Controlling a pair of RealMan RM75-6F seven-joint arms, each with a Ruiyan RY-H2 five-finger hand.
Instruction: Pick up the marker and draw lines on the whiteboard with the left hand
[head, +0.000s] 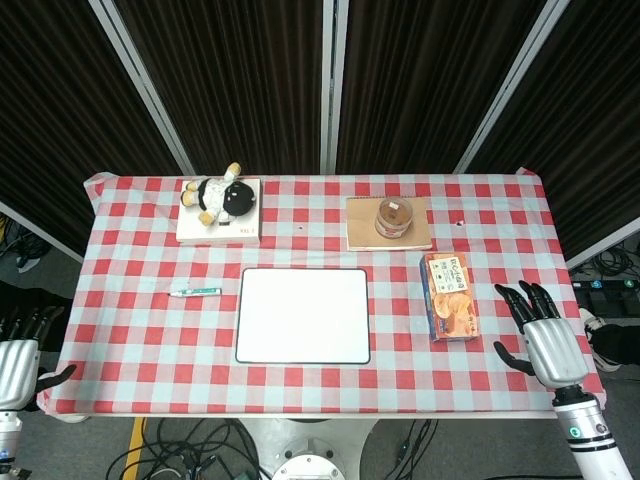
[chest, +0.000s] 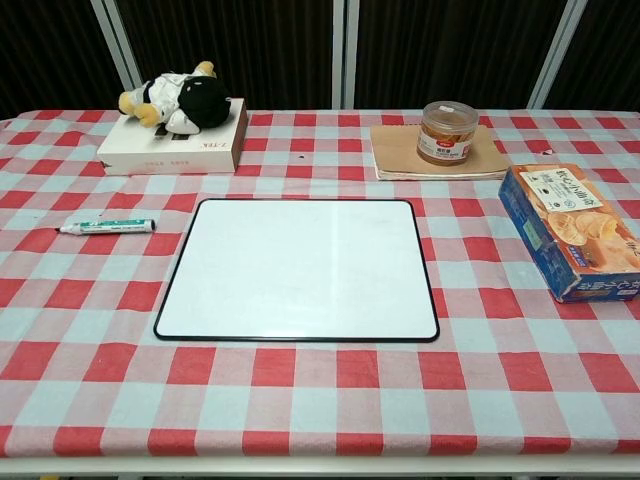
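A green-and-white marker (head: 195, 292) (chest: 105, 227) lies flat on the checked cloth, just left of the blank whiteboard (head: 303, 315) (chest: 298, 270). My left hand (head: 18, 355) hovers at the table's front-left corner, fingers spread and holding nothing, well short of the marker. At the front-right edge my right hand (head: 541, 335) is likewise open with spread fingers, beside the snack box. Neither hand shows in the chest view.
A plush toy (head: 220, 195) (chest: 180, 98) lies on a white box (head: 219, 222) at the back left. A jar (head: 394, 217) (chest: 447, 132) stands on a brown board (head: 389, 224). An orange snack box (head: 450, 296) (chest: 570, 231) lies right of the whiteboard.
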